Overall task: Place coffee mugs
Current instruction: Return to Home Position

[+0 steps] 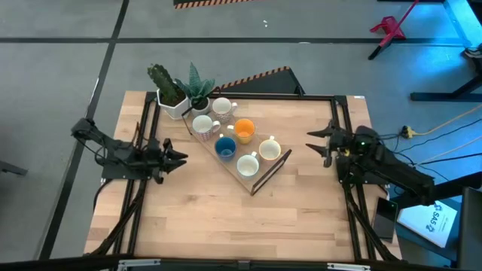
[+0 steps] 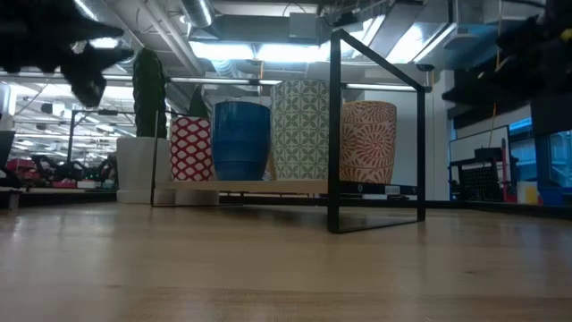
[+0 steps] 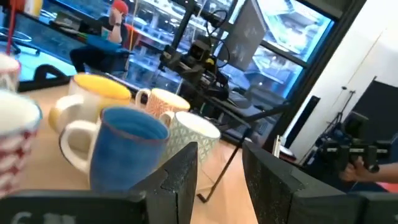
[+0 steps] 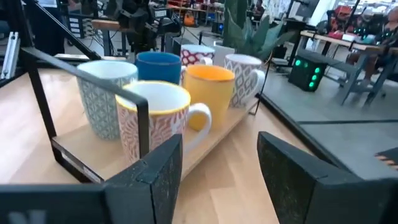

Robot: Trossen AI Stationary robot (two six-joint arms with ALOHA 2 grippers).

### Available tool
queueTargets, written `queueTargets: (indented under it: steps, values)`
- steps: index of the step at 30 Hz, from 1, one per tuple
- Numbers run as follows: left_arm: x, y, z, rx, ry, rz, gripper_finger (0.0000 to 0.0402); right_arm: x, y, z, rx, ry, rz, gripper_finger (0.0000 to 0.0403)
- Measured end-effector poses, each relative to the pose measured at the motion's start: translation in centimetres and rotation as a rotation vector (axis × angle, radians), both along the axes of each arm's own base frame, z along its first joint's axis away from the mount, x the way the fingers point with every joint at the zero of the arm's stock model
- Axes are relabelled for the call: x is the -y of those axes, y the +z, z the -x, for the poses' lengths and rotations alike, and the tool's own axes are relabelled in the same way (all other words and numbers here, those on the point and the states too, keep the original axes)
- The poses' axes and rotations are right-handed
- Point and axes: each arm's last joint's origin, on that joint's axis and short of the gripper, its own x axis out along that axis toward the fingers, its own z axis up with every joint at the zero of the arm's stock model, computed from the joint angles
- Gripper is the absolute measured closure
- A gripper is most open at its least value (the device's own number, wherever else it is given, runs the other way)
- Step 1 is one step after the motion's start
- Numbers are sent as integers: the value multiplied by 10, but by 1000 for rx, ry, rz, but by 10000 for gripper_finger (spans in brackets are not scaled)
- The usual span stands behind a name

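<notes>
All six mugs (image 1: 248,164) stand upright on the tray (image 1: 259,178), which lies slantwise across the middle of the tabletop (image 1: 301,203). They sit in two close rows. The orange mug (image 1: 244,129) and blue mug (image 1: 225,147) are in the middle, with white ones at either end. A black frame (image 2: 332,134) closes the end of the tray nearer my right arm. Two plants (image 1: 167,86) stand just beyond the other end. Packed this tightly, the mugs leave no room for another, so I judge the placing done.

My left pincer (image 1: 178,157) hangs over bare wood on its own side, near the tray but not touching it. Its fingers are spread and hold nothing. My right pincer (image 1: 315,143) hangs on the opposite side, apart from the frame, also spread and empty. Both point inward at the mugs, which is why each wrist view looks straight across the rows.

Spread fingers make sense here, since nothing is left to grip. Staying off the tray matters too, because the mugs stand close together and a nudge to one could push its neighbour. What remains, as I read it, is to fold both arms back to rest. The nearby frame bar is the one thing my right arm should avoid.
</notes>
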Motion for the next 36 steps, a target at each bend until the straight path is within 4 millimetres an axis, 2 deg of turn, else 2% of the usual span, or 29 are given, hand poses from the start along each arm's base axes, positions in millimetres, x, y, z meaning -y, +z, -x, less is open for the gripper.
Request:
queueTargets:
  steps: [4, 20, 36]
  values:
    - [1, -14, -1, -47, 3, 29, 280, 4, -19, -6, 8, -5, -23, 207]
    - [0, -16, -1, -75, 34, -94, 280, 9, -20, -5, -11, -190, 72, 207]
    - [0, -16, -1, -75, 33, -95, 280, 9, -20, -5, -15, -196, 75, 207]
